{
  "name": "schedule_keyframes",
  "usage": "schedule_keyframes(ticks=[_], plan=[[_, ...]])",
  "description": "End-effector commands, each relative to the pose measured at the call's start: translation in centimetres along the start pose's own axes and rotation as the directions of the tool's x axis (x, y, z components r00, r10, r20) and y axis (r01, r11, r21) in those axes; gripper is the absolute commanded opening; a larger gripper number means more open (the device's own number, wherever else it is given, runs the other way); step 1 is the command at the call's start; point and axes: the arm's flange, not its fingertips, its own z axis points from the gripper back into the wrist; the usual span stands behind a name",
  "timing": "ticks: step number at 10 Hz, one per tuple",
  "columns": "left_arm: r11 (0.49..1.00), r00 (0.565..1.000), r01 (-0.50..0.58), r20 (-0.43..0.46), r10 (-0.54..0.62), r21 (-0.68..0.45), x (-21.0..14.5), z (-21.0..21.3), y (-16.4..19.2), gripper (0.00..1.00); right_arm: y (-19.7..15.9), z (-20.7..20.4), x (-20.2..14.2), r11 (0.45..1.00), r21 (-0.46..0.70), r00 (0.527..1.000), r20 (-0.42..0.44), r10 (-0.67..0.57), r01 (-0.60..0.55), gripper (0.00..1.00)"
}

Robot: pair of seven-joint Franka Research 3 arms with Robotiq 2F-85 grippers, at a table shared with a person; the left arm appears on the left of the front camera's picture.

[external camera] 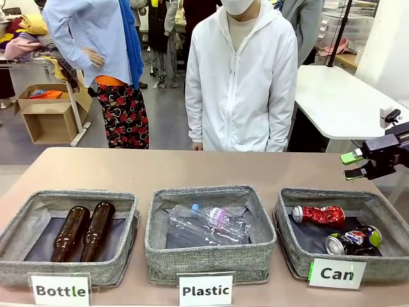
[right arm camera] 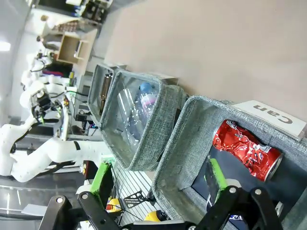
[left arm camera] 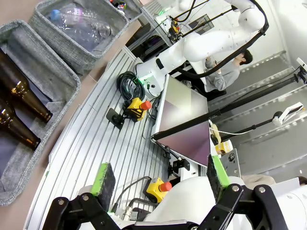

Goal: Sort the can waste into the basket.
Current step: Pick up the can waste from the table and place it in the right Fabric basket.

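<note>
In the front view, the shiny red crushed can [external camera: 318, 215] and the dark blue-black can [external camera: 353, 241] both lie inside the grey basket [external camera: 291, 246] labelled "Can" at the right. My right gripper [external camera: 353, 165] hovers above and behind that basket's far right corner, open and holding nothing. The right wrist view has its green pads [right arm camera: 217, 177] spread over the Can basket [right arm camera: 184, 139], with the red can [right arm camera: 244, 148] inside it. My left gripper [left arm camera: 160, 179] is open, off the table's near side, over the robot's metal base.
The "Plastic" basket [external camera: 160, 246] holds clear bottles [external camera: 208, 224] in the middle. The "Bottle" basket [external camera: 19, 224] holds two brown glass bottles [external camera: 83, 231] at the left. A person in a white jacket [external camera: 241, 77] stands at the far edge. Bare tabletop [external camera: 192, 167] lies behind the baskets.
</note>
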Motion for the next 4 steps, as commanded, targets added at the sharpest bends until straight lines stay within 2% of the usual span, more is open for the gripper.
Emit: schedule_keyframes(ticks=[1, 4], plan=[[1.000, 1.000, 0.004, 0.002, -0.004, -0.009, -0.16, -0.08, -0.16, 1.00, 0.16, 0.31, 0.06, 1.000, 0.008, 1.000, -0.003, 0.012, -0.012, 1.00], [1.000, 1.000, 0.004, 0.002, -0.004, -0.009, -0.16, -0.08, -0.16, 1.00, 0.16, 0.31, 0.06, 1.000, 0.008, 1.000, -0.003, 0.012, -0.012, 1.00]])
